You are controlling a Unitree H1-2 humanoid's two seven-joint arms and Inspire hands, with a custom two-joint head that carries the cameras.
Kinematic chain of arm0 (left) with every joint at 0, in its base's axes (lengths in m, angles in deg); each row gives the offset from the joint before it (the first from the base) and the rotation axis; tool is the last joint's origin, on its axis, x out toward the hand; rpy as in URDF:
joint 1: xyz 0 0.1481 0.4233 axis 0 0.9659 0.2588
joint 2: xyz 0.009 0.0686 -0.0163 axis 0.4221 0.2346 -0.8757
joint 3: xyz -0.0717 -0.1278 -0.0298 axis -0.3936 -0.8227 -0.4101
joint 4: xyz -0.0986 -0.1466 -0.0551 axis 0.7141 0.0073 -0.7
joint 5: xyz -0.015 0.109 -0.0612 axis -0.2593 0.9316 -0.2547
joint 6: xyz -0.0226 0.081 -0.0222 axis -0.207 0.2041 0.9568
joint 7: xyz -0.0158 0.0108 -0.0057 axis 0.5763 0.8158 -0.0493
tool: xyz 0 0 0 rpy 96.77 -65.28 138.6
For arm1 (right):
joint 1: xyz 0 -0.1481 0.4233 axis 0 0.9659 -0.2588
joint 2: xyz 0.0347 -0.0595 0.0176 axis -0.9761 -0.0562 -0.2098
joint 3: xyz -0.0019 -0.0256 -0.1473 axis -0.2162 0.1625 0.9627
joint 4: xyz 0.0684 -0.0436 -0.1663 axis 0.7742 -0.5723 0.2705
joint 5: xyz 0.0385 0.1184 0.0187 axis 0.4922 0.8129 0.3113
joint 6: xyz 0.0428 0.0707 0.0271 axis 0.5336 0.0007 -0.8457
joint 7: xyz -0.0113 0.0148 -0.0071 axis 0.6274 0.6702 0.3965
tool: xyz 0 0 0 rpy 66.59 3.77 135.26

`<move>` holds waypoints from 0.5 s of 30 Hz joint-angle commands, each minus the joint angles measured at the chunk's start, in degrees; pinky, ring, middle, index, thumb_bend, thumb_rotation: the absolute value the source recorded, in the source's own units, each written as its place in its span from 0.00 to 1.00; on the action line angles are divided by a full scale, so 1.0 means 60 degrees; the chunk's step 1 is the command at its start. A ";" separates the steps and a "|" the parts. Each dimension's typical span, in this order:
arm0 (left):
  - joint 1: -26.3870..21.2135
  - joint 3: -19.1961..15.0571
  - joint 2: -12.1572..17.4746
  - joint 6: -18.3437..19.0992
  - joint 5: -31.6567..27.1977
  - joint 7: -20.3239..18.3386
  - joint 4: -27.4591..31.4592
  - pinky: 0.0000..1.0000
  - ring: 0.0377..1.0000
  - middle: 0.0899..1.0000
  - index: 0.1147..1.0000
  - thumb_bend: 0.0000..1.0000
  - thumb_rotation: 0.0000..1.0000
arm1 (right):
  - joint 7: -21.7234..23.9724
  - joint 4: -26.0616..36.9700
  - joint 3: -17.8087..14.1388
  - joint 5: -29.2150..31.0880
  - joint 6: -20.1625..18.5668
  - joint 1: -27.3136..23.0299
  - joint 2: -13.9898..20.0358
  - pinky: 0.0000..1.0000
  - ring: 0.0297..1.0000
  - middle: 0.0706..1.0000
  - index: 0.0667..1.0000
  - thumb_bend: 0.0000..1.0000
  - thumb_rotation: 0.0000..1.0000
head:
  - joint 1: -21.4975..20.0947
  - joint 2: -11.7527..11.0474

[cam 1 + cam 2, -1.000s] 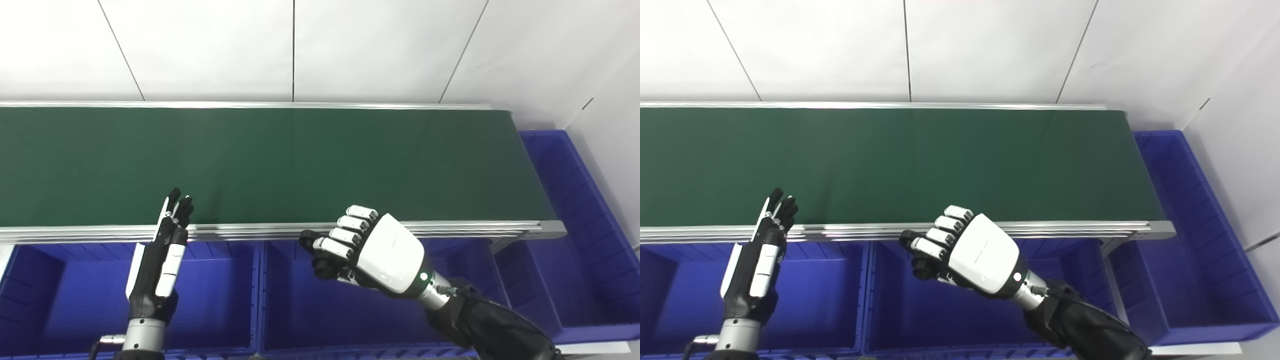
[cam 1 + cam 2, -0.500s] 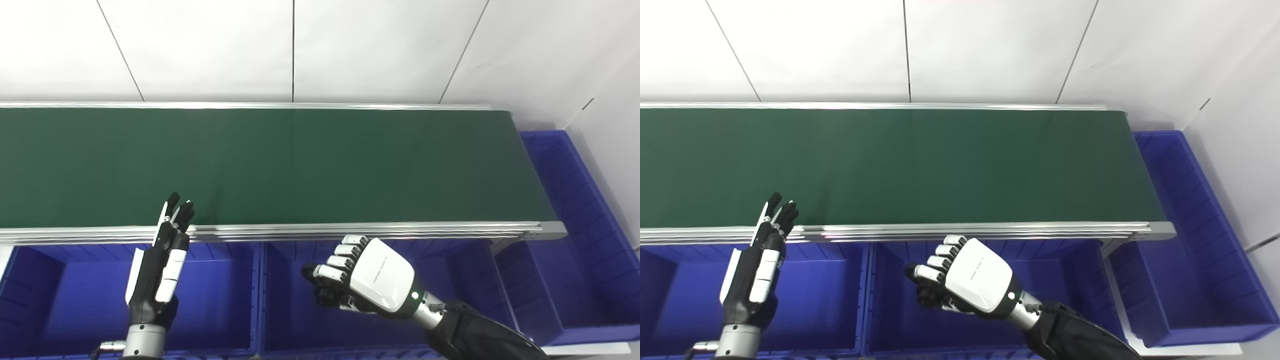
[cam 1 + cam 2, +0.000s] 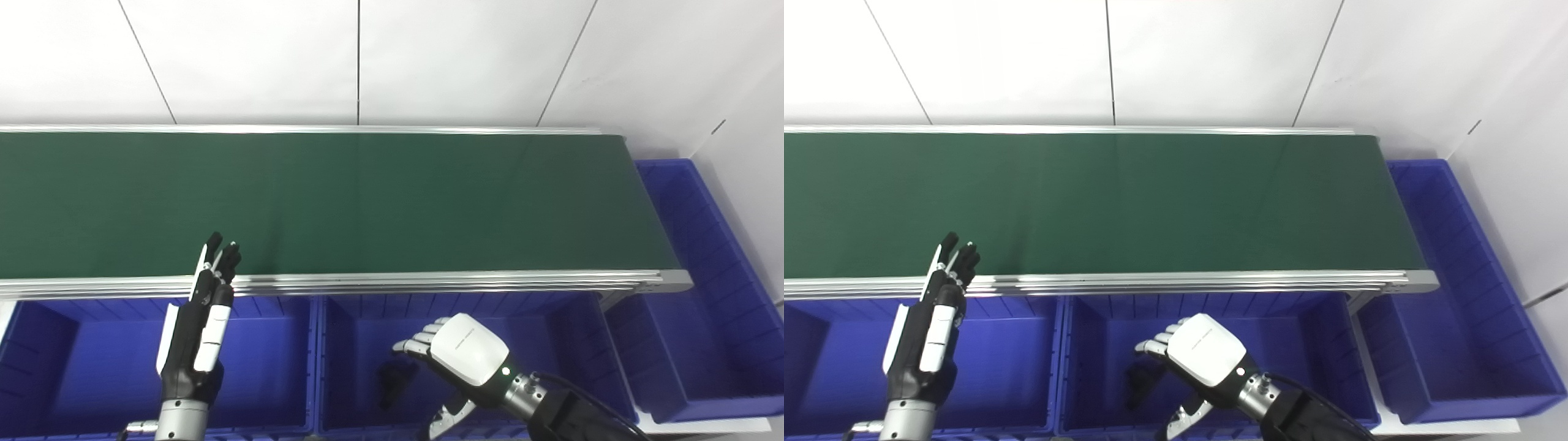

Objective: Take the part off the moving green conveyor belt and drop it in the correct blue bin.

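Drop step looks done: white-shelled right hand (image 3: pixel 468 350) fingers spread, holding nothing, small dark part (image 3: pixel 392 381) just left/below it in middle blue plastic bin (image 3: pixel 551 318); next prob. lift hand clear, w/ black left hand (image 3: pixel 196 331) open beside.

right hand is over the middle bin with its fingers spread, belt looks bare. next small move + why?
Probably lift the right hand up out of the middle blue bin and back toward the belt's near edge. Its fingers are spread and hold nothing, and a dark part lies on the bin floor just below them, so the drop looks done. The green conveyor belt shows no part, and the left hand waits open beside it.
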 commanded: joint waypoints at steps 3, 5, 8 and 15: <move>0.0021 0.0000 -0.0033 -0.0108 0.0183 0.0034 0.0453 1.00 0.95 0.93 1.00 0.56 0.89 | 0.0458 0.0313 -0.0265 0.0424 0.0001 -0.0033 -0.0062 0.66 0.77 0.87 0.87 1.00 0.79 | 0.0015 -0.0020; 0.0020 -0.0002 -0.0033 -0.0112 0.0135 0.0009 0.0451 1.00 0.95 0.94 1.00 0.55 0.88 | 0.0431 0.0273 -0.0314 0.0422 0.0096 -0.0028 -0.0091 0.65 0.77 0.87 0.87 1.00 0.80 | 0.0015 -0.0020; 0.0008 -0.0009 -0.0033 -0.0083 0.0105 0.0005 0.0436 1.00 0.96 0.94 1.00 0.56 0.88 | 0.0344 0.0208 -0.0368 0.0402 0.0191 -0.0027 -0.0135 0.65 0.76 0.86 0.86 1.00 0.79 | 0.0014 -0.0061; 0.0006 0.0016 -0.0025 -0.0456 0.0251 0.0009 0.0115 1.00 0.96 0.93 1.00 0.55 0.89 | -0.0448 -0.0033 -0.0458 0.0455 0.0582 0.0020 -0.0191 0.60 0.72 0.82 0.84 1.00 0.82 | 0.0321 -0.0507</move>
